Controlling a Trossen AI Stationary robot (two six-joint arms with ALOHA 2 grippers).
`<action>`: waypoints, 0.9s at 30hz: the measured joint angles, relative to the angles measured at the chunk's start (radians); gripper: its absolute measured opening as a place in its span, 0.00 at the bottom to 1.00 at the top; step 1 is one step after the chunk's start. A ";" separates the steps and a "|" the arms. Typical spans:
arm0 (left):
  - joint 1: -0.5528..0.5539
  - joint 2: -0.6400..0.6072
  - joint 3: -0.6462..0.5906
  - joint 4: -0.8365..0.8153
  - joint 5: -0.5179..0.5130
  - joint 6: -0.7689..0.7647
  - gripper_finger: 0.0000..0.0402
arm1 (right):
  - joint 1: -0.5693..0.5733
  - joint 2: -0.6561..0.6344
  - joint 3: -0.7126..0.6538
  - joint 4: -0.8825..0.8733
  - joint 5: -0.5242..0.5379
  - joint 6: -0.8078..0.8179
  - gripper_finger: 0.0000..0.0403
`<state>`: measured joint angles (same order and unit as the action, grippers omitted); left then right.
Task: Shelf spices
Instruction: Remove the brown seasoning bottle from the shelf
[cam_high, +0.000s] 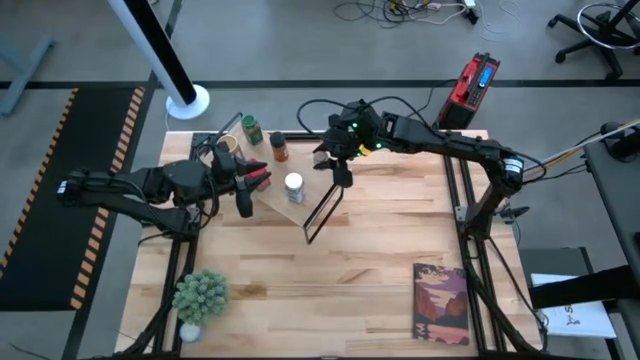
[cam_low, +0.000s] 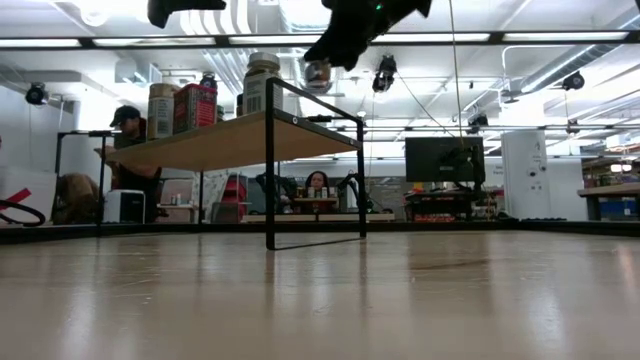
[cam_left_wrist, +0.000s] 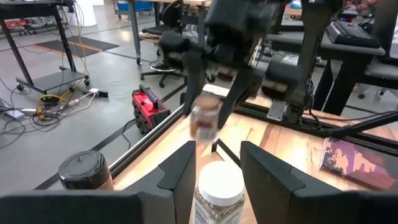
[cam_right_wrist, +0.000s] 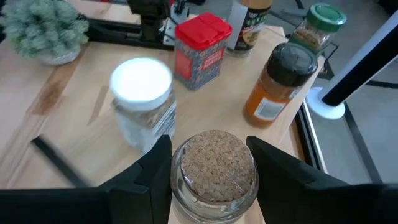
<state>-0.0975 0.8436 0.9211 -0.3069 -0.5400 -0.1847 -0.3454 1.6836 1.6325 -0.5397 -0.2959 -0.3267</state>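
The right gripper (cam_right_wrist: 211, 180) is clamped on a small glass jar (cam_right_wrist: 214, 171) of tan granules, above the shelf (cam_low: 235, 140). There stand a white-lidded jar (cam_right_wrist: 142, 102), red tin (cam_right_wrist: 200, 50) and dark-lidded jar (cam_right_wrist: 280, 81). The left gripper (cam_left_wrist: 214, 168), nearly closed, holds nothing

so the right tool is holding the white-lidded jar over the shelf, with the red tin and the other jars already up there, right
Not quite: the right tool holds the small cork-topped jar, not the white-lidded jar. That one already stands on the shelf beside the red tin, as the right wrist view shows. The rest is right.
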 joint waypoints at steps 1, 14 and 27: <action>0.000 0.000 0.000 -0.004 0.000 0.000 0.28 | 0.000 -0.014 0.000 -0.026 0.000 -0.003 0.39; 0.000 0.000 0.000 0.005 0.000 -0.009 0.28 | 0.001 -0.203 -0.073 -0.259 0.003 0.068 0.39; 0.000 0.000 0.000 0.012 -0.001 -0.012 0.28 | 0.003 -0.527 -0.584 -0.035 0.089 0.226 0.39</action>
<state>-0.0975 0.8439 0.9211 -0.2945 -0.5410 -0.1963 -0.3424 1.1571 1.0480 -0.5746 -0.2074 -0.1004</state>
